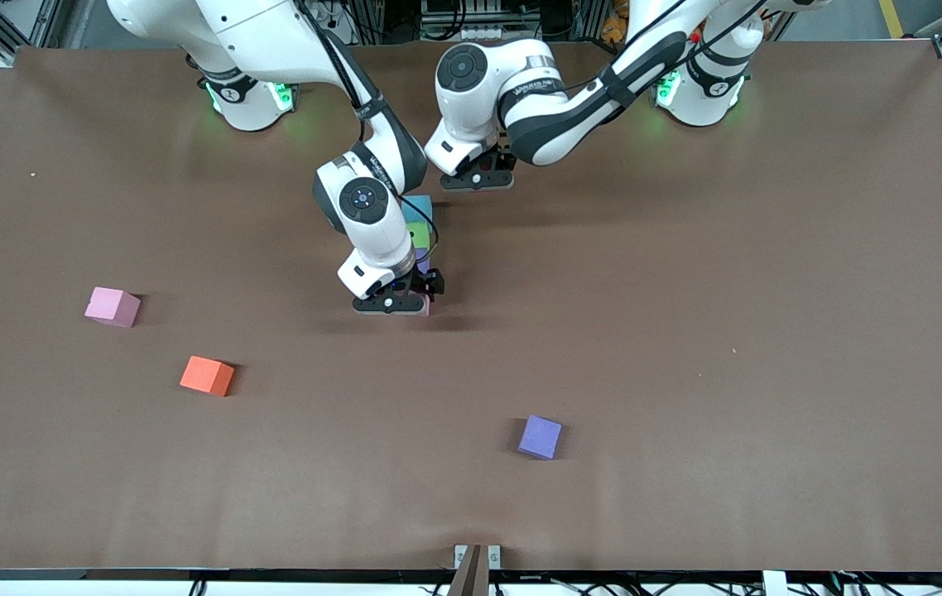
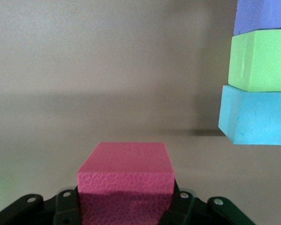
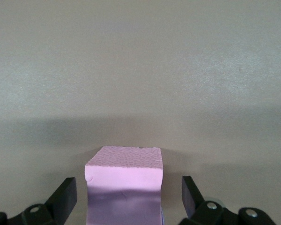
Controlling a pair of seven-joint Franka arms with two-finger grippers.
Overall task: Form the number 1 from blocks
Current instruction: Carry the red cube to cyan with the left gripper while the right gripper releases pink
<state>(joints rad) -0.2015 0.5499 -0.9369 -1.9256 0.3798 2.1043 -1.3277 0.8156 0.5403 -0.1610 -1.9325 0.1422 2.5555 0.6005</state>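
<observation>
A line of blocks runs down the table's middle: light blue (image 1: pixel 417 209), green (image 1: pixel 420 236), then purple (image 1: pixel 423 263), each nearer to the front camera than the one before. A pale pink block (image 3: pixel 124 168) stands at the line's near end. My right gripper (image 1: pixel 392 304) is low over it and open, with a gap between each finger (image 3: pixel 65 197) and the block. My left gripper (image 1: pixel 479 180) hovers beside the light blue end and is shut on a red block (image 2: pixel 126 166). The left wrist view shows the light blue (image 2: pixel 255 117), green (image 2: pixel 260 61) and purple (image 2: pixel 262 16) blocks.
Three loose blocks lie apart. A pink one (image 1: pixel 112 306) and an orange one (image 1: pixel 207 376) are toward the right arm's end. A purple one (image 1: pixel 540 436) is nearer the front camera. The brown table (image 1: pixel 728 331) is bare toward the left arm's end.
</observation>
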